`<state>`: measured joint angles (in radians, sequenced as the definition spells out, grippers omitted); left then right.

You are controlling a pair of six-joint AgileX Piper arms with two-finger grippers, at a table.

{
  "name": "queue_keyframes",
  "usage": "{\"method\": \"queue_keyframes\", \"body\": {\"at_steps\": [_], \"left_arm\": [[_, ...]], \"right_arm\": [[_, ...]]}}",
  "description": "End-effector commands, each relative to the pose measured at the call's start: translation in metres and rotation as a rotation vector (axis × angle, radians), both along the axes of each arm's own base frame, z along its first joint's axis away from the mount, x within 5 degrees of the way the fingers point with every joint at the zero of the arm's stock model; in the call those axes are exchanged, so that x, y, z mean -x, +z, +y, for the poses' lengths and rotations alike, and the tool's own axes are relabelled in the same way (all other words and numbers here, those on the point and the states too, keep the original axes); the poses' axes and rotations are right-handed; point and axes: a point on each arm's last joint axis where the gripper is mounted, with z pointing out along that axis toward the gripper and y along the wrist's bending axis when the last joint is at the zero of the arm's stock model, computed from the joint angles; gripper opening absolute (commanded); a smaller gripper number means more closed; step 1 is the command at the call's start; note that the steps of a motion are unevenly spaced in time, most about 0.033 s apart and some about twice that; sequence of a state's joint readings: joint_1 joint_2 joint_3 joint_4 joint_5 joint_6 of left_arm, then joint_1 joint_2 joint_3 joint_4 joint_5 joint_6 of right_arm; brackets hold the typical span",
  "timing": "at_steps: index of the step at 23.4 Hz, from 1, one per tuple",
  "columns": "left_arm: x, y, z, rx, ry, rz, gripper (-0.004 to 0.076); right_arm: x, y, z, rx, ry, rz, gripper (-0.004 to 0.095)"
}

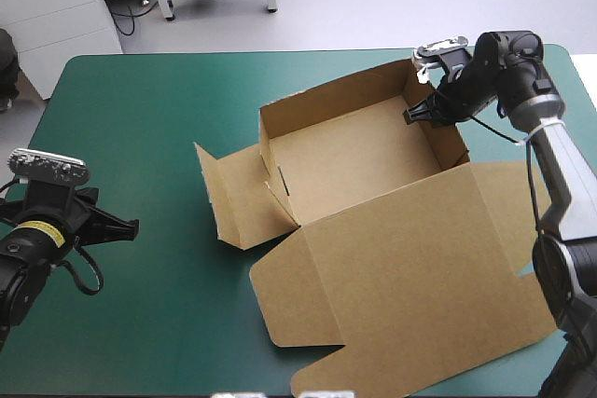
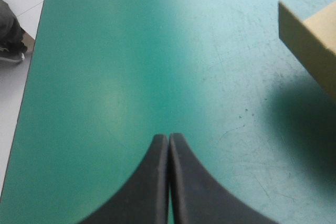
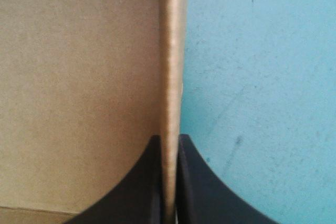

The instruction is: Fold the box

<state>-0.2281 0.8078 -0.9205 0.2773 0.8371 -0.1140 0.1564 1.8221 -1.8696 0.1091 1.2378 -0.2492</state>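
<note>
The brown box (image 1: 354, 151) stands mid-table as an open tray with raised walls, its big lid (image 1: 420, 277) lying flat toward the front and a side flap (image 1: 229, 198) splayed out on its left. My right gripper (image 1: 417, 115) is at the tray's right wall near the far corner, shut on the box: in the right wrist view the wall's edge (image 3: 170, 77) runs between the black fingers (image 3: 190, 187). My left gripper (image 1: 131, 226) hovers over the teal-green cover at the table's left, shut and empty, the fingers (image 2: 152, 182) meeting in a point; a corner of the box (image 2: 310, 40) shows ahead.
Bare teal-green cover (image 1: 149, 109) stretches between the left gripper and the box. The lid reaches close to the table's front edge.
</note>
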Motion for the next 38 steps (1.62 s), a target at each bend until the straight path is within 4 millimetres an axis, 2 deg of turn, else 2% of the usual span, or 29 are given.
{"method": "queue_keyframes", "body": {"at_steps": [1,4,5,6,7,9,12,13,19,23,27,32,38], "left_arm": [[-0.004,0.009,0.001,0.022,0.026,-0.044,-0.0033],[-0.01,0.004,0.001,0.045,0.062,-0.013,-0.0032],[-0.012,0.004,0.0,0.044,0.06,-0.013,-0.0032],[-0.013,0.003,-0.001,0.054,0.06,-0.007,-0.0027],[-0.015,0.001,-0.002,0.059,0.059,0.003,-0.002],[-0.02,-0.006,-0.003,0.06,0.059,0.017,-0.0006],[-0.028,-0.03,-0.007,0.077,0.052,0.056,-0.0006],[-0.031,-0.048,-0.012,0.128,0.034,0.069,-0.0006],[-0.041,-0.104,-0.019,0.29,0.012,0.133,-0.0006],[-0.049,-0.116,-0.036,0.375,-0.118,0.202,-0.0006],[-0.051,-0.114,-0.058,0.493,-0.338,0.215,-0.0006],[-0.055,-0.09,-0.073,0.707,-0.433,0.148,-0.0006],[-0.055,-0.058,-0.078,0.849,-0.564,0.136,-0.0006]], "right_arm": [[0.03,0.048,-0.003,-0.046,0.013,-0.118,-0.0024],[0.058,0.083,-0.016,-0.135,0.009,-0.206,-0.0024],[0.063,0.088,-0.019,-0.157,0.023,-0.219,-0.0024],[0.077,0.097,-0.026,-0.199,0.042,-0.248,-0.0024],[0.083,0.098,-0.03,-0.202,0.045,-0.257,-0.0024],[0.106,0.099,-0.048,-0.176,0.019,-0.272,-0.0024],[0.127,0.098,-0.06,-0.193,-0.004,-0.282,-0.0024],[0.131,0.098,-0.062,-0.215,-0.008,-0.286,-0.0024],[0.143,0.106,-0.061,-0.225,-0.007,-0.317,-0.0023],[0.145,0.108,-0.059,-0.252,-0.001,-0.322,-0.0023],[0.145,0.107,-0.06,-0.239,-0.005,-0.321,-0.0023],[0.145,0.107,-0.06,-0.237,-0.006,-0.321,-0.0023],[0.145,0.106,-0.062,-0.212,-0.013,-0.32,-0.0023]]}}
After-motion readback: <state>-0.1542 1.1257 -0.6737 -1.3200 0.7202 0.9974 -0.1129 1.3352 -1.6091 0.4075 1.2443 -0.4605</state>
